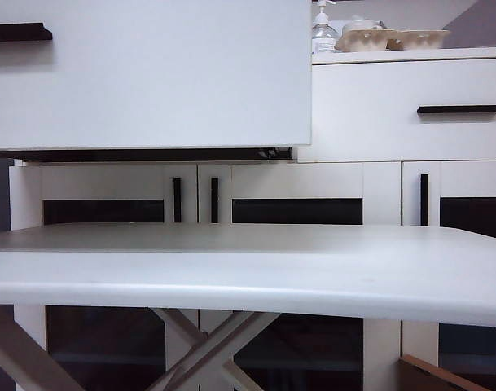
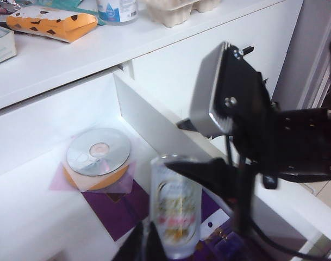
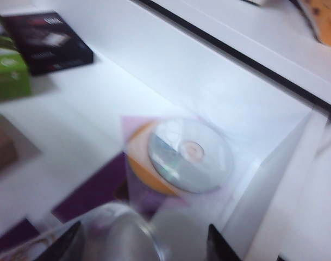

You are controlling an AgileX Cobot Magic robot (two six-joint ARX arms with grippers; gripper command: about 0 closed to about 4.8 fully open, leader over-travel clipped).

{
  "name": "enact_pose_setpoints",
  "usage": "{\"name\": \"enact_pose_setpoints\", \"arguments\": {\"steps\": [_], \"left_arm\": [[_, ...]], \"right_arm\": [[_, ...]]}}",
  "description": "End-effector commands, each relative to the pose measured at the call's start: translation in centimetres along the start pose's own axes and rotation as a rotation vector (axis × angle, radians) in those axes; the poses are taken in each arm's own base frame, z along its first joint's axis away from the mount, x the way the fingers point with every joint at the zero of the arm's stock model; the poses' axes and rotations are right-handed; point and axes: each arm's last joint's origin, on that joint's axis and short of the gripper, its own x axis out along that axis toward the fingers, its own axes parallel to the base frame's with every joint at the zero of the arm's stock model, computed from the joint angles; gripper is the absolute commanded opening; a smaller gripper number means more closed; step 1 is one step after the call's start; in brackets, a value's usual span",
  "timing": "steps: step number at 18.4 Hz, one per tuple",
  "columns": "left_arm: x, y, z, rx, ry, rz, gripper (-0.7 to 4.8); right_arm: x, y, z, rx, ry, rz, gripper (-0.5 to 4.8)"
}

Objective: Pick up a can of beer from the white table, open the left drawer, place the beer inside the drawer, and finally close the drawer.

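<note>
Right claw [image 3: 143, 247] grips the small silver aluminium can of beer [image 2: 176, 212], fingers either side, upright inside the open left drawer [image 2: 56, 125], a flat white box. At the can's ten o'clock lies a shiny round disc [image 2: 98, 151]. Left claw [image 2: 146, 247] is clenched, empty.

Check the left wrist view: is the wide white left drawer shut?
No, the wide white left drawer stands pulled open, showing a silver disc lying inside.
</note>
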Motion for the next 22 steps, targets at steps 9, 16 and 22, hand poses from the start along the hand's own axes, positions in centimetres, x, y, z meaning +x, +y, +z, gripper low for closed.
{"name": "enact_pose_setpoints", "arguments": {"steps": [9,16,22], "left_arm": [[-1.5,-0.8,-0.7,-0.035,0.076,0.002,-0.06],[-4.8,-2.5,-4.2,-0.095,0.107,0.160,-0.06],[-6.3,-4.6,-13.4,-0.145,-0.107,0.289,-0.06]], "right_arm": [[-10.3,-2.5,2.7,0.012,-0.066,-0.030,-0.03],[-20.3,-4.5,3.3,0.104,-0.168,-0.011,-0.03],[-20.6,-3.7,2.0,0.160,-0.218,0.081,-0.03]]}}
